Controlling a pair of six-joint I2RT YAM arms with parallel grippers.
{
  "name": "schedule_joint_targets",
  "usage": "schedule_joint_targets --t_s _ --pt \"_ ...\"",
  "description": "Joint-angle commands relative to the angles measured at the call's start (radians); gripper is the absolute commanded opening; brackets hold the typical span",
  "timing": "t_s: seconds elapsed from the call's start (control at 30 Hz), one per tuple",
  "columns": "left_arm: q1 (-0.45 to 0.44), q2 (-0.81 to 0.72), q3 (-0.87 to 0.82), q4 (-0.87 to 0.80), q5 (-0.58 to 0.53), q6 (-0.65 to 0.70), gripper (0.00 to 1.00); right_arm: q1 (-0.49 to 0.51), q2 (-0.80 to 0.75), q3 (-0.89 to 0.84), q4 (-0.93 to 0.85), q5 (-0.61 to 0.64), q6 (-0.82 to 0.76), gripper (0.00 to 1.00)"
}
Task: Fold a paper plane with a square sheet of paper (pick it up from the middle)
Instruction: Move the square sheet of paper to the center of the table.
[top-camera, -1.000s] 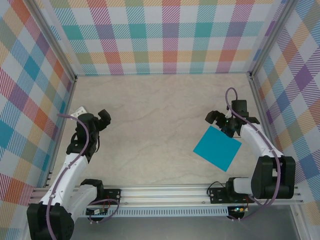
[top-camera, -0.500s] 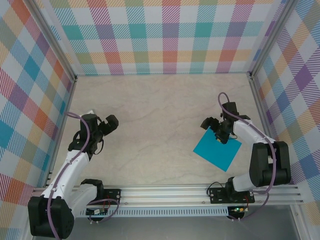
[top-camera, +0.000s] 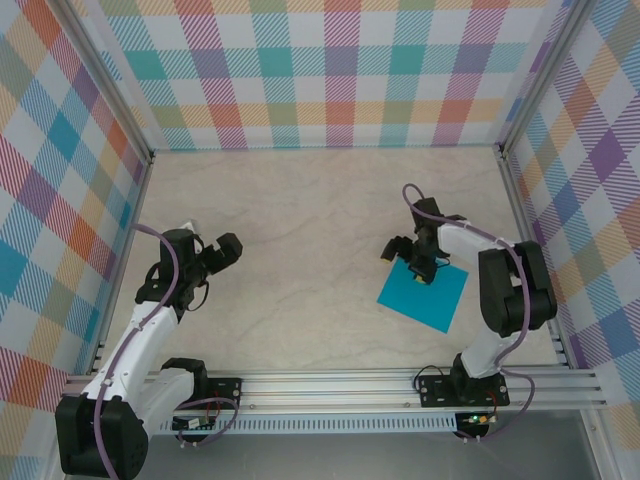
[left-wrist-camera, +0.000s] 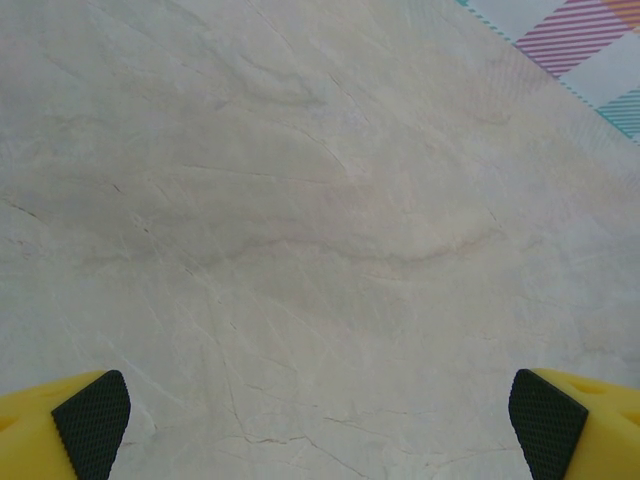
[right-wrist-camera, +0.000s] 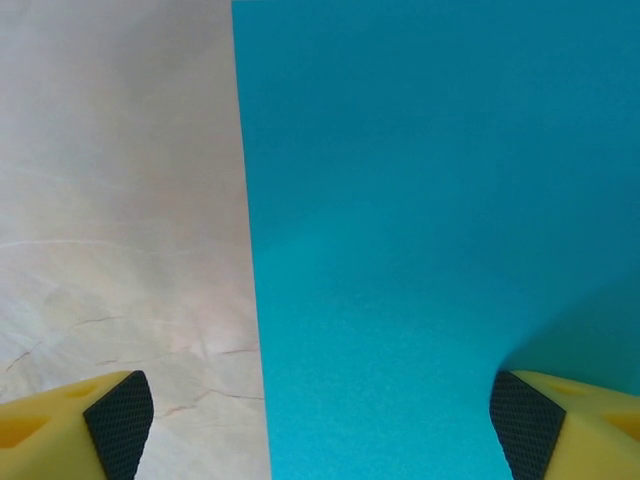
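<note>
Claws we count two, left claw (top-camera: 224, 252) and right claw (top-camera: 407, 262), both wide and empty; one square sheet of paper (top-camera: 426, 300), flat.

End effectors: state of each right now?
Left end effector: open, empty.
Right end effector: open, empty, above the square sheet of paper.

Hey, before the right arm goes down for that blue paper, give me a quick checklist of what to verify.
1. The right gripper is open: ok, fingers spread wide.
2. The square sheet of paper lies flat and unfolded: ok.
3. The right gripper is centred over the sheet: not ok, it straddles one edge, one finger over the bare table.
4. The left gripper is away from the sheet: ok, open over the table.
5. The right fingers touch the paper: cannot tell.
</note>
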Motion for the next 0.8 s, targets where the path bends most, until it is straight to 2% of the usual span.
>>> schedule_joint_targets --t_s 0.0,0.13,0.37,0.53,0.77 --pt "0.013 -0.014 0.007 -0.018 0.041 0.02 1.0 0.088 0.099 0.043 0.019 -0.036 -0.003 0.9" --pt "0.014 -0.006 0.008 -0.016 0.077 0.019 1.0 0.16 0.185 0.138 0.035 -0.062 0.032 0.89" --pt "0.012 0.019 0.006 -0.002 0.148 0.022 1.0 0.281 0.286 0.37 -0.052 -0.058 -0.06 0.88" --pt "0.013 0.034 0.014 -0.005 0.178 0.021 1.0 0.277 0.188 0.346 -0.122 0.107 -0.09 0.9" --pt "0.007 0.083 0.013 0.026 0.242 0.023 1.0 0.265 0.142 0.229 -0.085 0.154 -0.059 0.9"
